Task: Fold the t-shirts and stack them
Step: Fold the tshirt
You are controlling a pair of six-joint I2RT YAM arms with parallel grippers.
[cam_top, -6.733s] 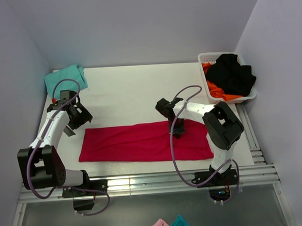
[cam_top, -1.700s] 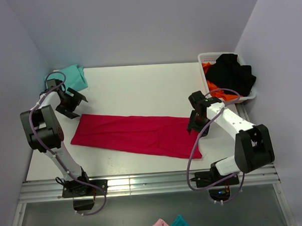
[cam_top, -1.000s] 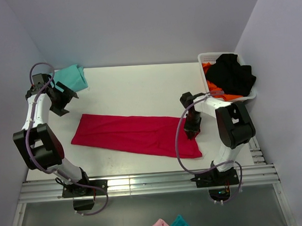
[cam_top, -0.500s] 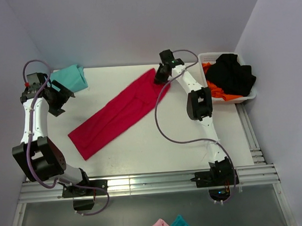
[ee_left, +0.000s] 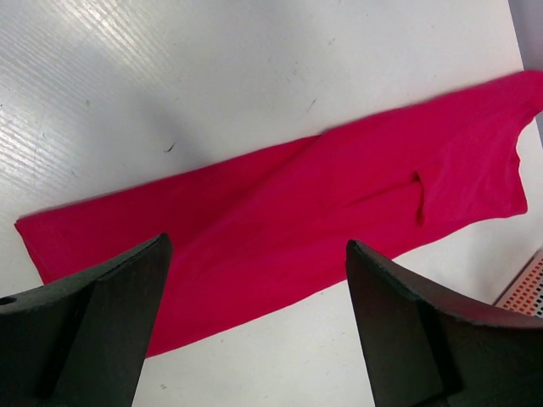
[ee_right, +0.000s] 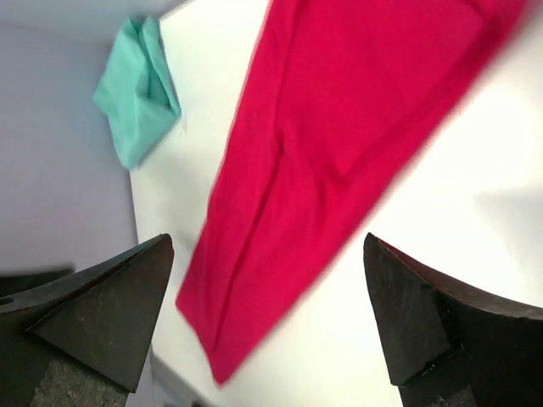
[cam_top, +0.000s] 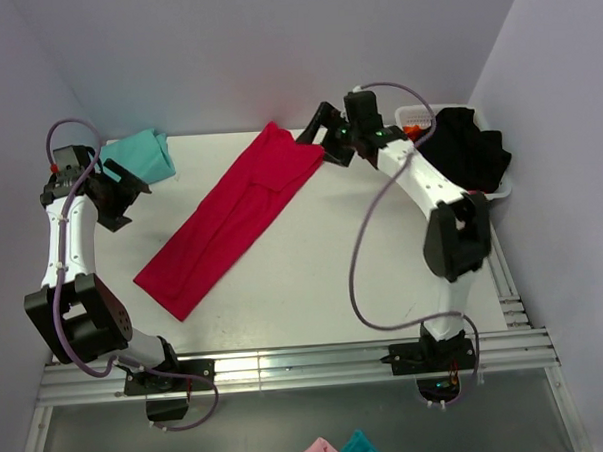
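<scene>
The crimson t-shirt [cam_top: 231, 217], folded into a long strip, lies flat and diagonal on the white table [cam_top: 324, 275], running from front left to the back middle. My right gripper [cam_top: 324, 143] hovers open just past its far end and holds nothing. In the right wrist view the crimson t-shirt [ee_right: 331, 144] stretches away below my right gripper [ee_right: 267, 242], with the teal t-shirt [ee_right: 136, 93] beyond. The teal t-shirt [cam_top: 141, 156] sits bunched in the back left corner. My left gripper [cam_top: 126, 200] hangs open beside it, above the table. Below my left gripper [ee_left: 256, 246] the crimson t-shirt [ee_left: 339, 212] shows.
A white basket [cam_top: 416, 186] at the back right holds black and orange clothes. Walls close in the table at the back and on both sides. A metal rail [cam_top: 288, 367] runs along the front edge.
My right gripper swung the crimson t-shirt's right end to the back of the table, then opened and let it go. The shirt now lies diagonal. The left arm rose and moved a short way.
</scene>
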